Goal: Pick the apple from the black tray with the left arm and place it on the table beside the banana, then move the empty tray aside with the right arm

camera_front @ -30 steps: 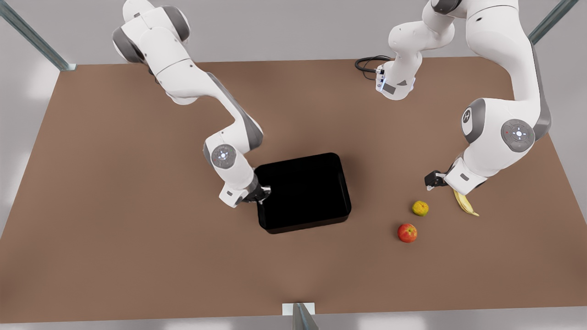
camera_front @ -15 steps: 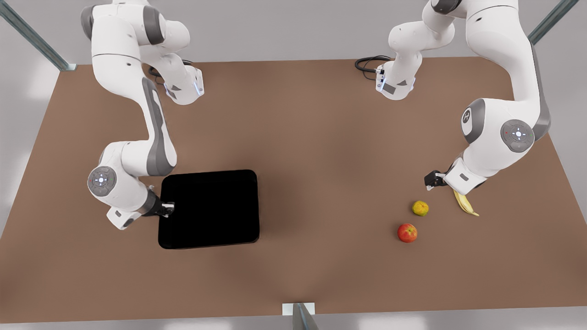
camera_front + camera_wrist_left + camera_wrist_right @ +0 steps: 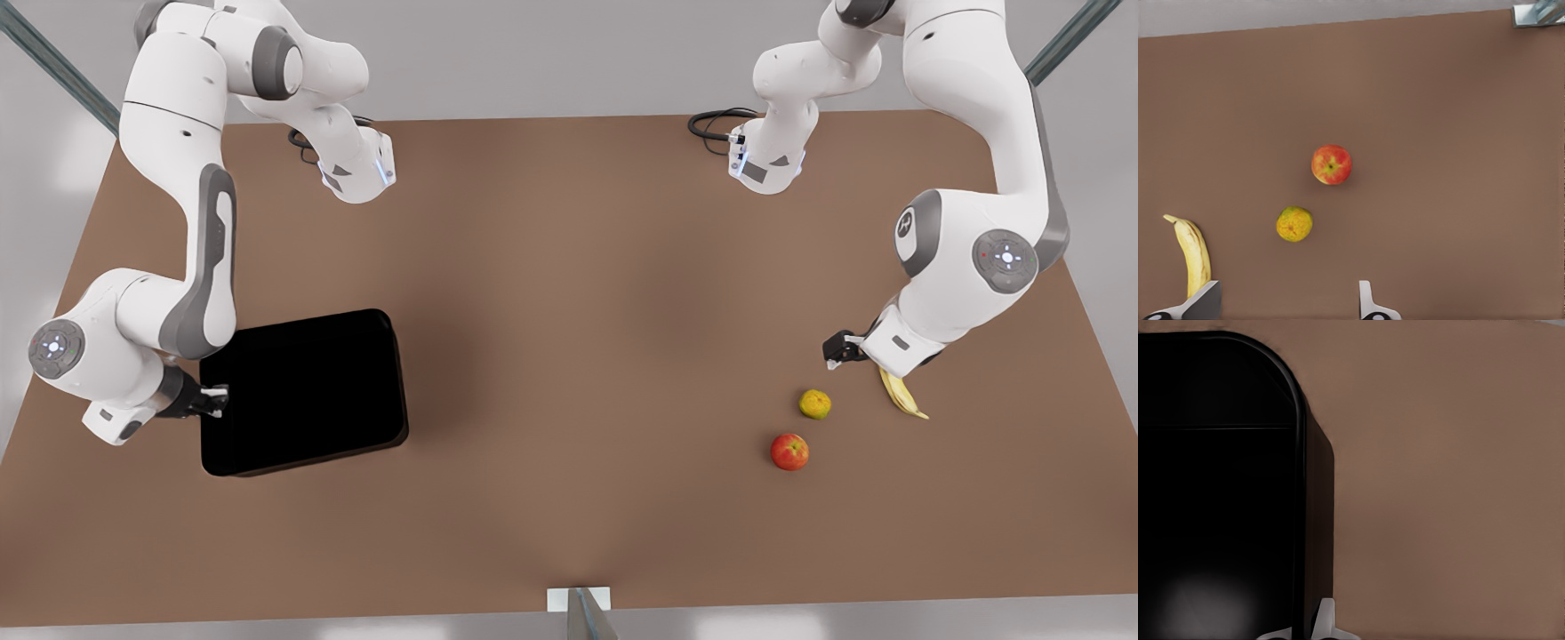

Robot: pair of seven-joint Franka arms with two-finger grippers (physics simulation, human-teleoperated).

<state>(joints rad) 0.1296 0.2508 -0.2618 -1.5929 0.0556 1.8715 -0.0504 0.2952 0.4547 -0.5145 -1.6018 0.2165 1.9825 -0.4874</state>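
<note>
The red-orange apple rests on the brown table at the front view's right, a short way from the yellow banana. Above the table near the banana hovers my left gripper, open and holding nothing. The black tray is held up off the table at the front view's left with nothing in it. My right gripper is shut on the tray's left-hand wall.
A yellow-green knobbly fruit sits between apple and banana. A black cable lies at the table's back edge. A metal bracket marks the front edge. The tray is close to the table's left edge.
My right gripper has carried the black tray from the table's middle far toward the front view's left. The left arm, apple, banana and green fruit have not moved.
</note>
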